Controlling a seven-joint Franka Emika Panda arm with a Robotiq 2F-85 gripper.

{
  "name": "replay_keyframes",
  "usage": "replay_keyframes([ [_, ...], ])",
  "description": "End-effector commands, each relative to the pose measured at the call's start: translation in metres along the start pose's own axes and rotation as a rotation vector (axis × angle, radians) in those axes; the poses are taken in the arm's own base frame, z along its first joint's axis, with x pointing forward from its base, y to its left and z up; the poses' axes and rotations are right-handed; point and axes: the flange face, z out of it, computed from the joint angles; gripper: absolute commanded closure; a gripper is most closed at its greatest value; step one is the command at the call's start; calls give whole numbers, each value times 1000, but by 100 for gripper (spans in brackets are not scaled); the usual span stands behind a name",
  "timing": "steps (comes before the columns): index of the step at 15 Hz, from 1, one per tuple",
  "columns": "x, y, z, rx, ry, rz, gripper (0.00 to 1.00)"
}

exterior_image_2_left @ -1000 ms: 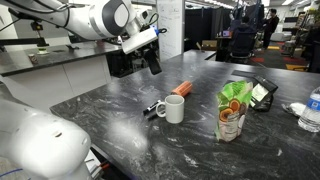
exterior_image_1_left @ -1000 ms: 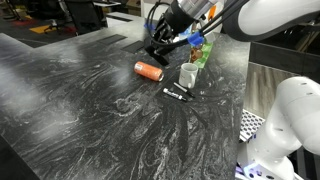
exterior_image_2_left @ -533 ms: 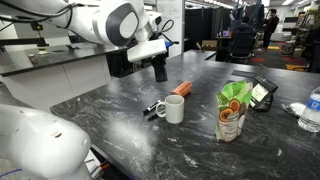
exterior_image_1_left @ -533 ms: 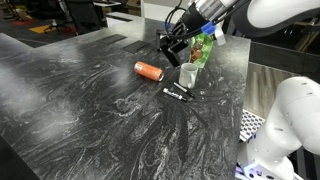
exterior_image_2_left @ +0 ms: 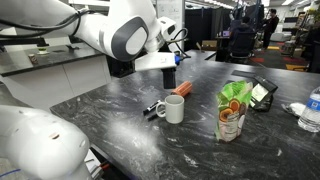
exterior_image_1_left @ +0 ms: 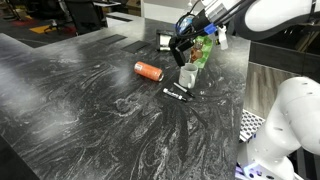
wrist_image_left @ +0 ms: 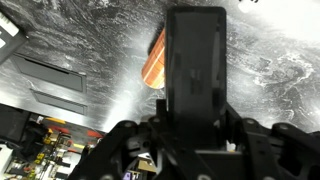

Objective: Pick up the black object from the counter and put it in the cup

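My gripper (wrist_image_left: 196, 118) is shut on the black object (wrist_image_left: 195, 50), a flat matte bar that sticks out lengthwise between the jaws. In both exterior views the gripper (exterior_image_1_left: 183, 54) (exterior_image_2_left: 169, 76) hangs above the counter (exterior_image_1_left: 90, 110), just over and slightly behind the white cup (exterior_image_1_left: 187, 75) (exterior_image_2_left: 173, 109). The cup stands upright, and its inside is partly visible. The black object (exterior_image_2_left: 169, 82) points down, with its tip a little above the cup's rim.
An orange can (exterior_image_1_left: 148, 70) (exterior_image_2_left: 183, 89) (wrist_image_left: 154, 60) lies on its side beside the cup. A thin black-and-white marker (exterior_image_1_left: 177, 94) (exterior_image_2_left: 150, 107) lies in front of the cup. A green package (exterior_image_1_left: 203, 50) (exterior_image_2_left: 233, 110) stands close by. A water bottle (exterior_image_2_left: 311, 110) stands at the counter's edge.
The gripper has carried the black object from beyond the orange can across to a spot above the cup. The cup, can and marker have not moved.
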Motion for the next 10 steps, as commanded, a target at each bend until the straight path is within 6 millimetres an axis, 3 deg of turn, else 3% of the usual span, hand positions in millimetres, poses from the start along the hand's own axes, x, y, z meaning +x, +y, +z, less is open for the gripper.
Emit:
replay_keyframes([
  [1,-11,19,-4,-30,26,63,73],
  [5,-17,22,-17,-52,36,104,73],
  [10,-9,26,-9,-31,64,130,73],
])
